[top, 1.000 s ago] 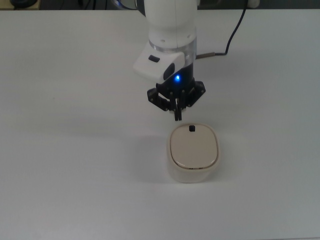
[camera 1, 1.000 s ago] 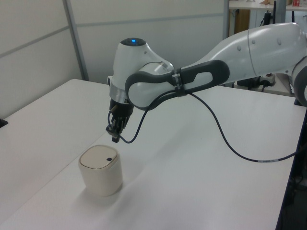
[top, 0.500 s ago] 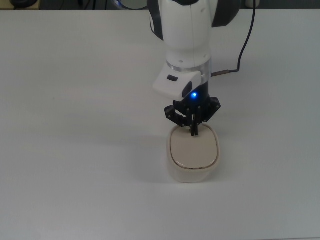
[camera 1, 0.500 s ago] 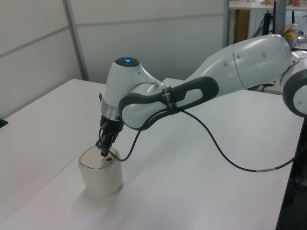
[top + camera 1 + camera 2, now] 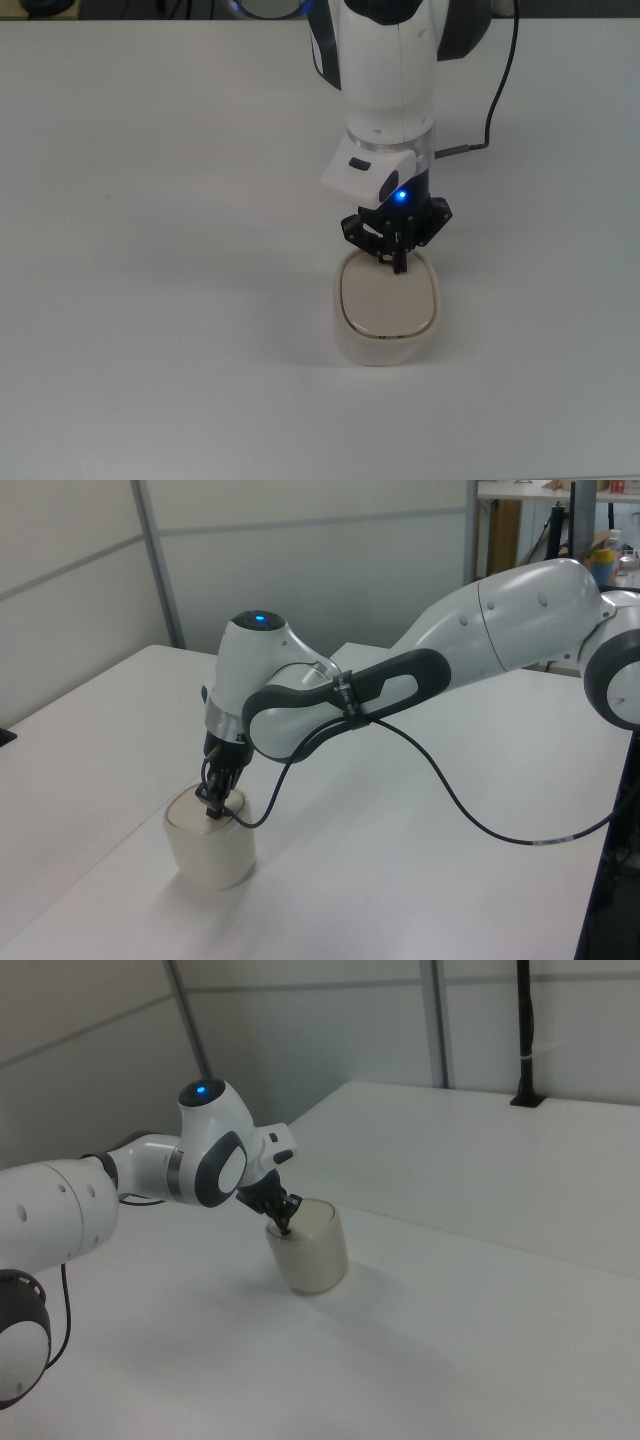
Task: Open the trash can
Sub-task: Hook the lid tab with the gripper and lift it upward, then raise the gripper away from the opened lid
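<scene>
Top view shows the trash can standing on the white table, below the middle of the picture and a little toward the top view's right, with its beige lid lying flat and closed. The gripper has its two fingers pressed together into a single narrow point, holding nothing, and that point sits over the upper edge of the lid as the top view shows it. The rim button is not visible there; the fingers cover that spot. Judging from this, the step in hand is the press on the release at the rim, and the lid has not sprung up yet. In the left view the gripper points steeply down with a slight lean, and its tip appears to touch the top of the trash can. The right view agrees: the gripper meets the near rim of the trash can. The arm reaches in low from the left view's right, bends at the elbow and turns the wrist downward, with a black cable hanging in a loop beneath it. The next move probably calls for a short, straight push downward, kept centred so the tip does not slide off onto the lid, then a lift clear so the flap has room to swing up.
</scene>
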